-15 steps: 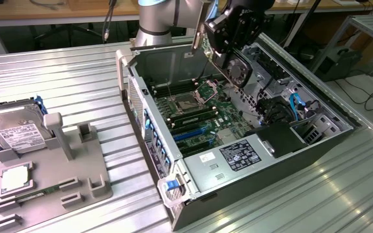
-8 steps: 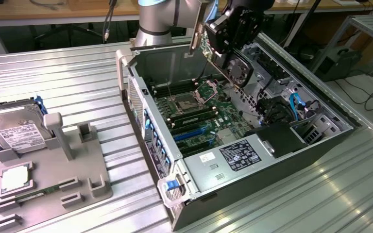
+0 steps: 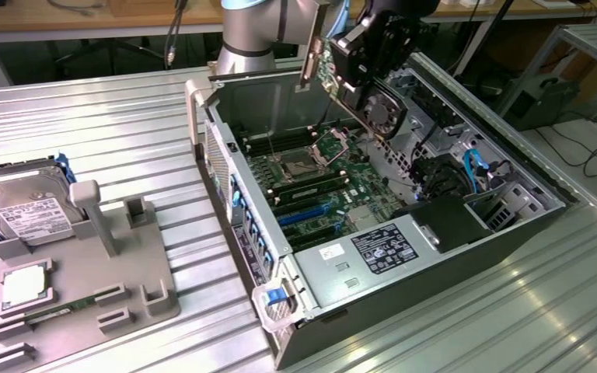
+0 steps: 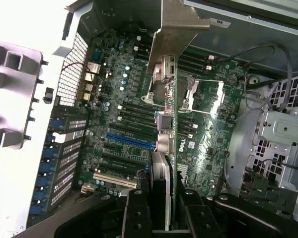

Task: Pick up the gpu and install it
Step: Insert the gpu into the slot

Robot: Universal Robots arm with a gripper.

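Exterior view: your end effector (image 3: 373, 54) is clamped on the gpu (image 3: 384, 113), holding it tilted in the air above the open computer case (image 3: 257, 101). You seem mid-carry; seating it likely calls for aligning its edge with a motherboard (image 3: 319, 183) slot.

One robot arm (image 3: 257, 31), one gripper (image 4: 164, 201), one gpu (image 3: 378, 110), one open computer case (image 3: 314, 289), one motherboard (image 3: 314, 175), one grey holder tray (image 3: 122, 291), one hard drive (image 3: 29, 211), one processor chip (image 3: 27, 284), one loose memory stick (image 3: 55, 313)

I note free room over the motherboard (image 3: 314, 183) beneath the gpu (image 4: 164, 124); case walls (image 3: 214, 148) and cables (image 3: 475, 167) hem it.
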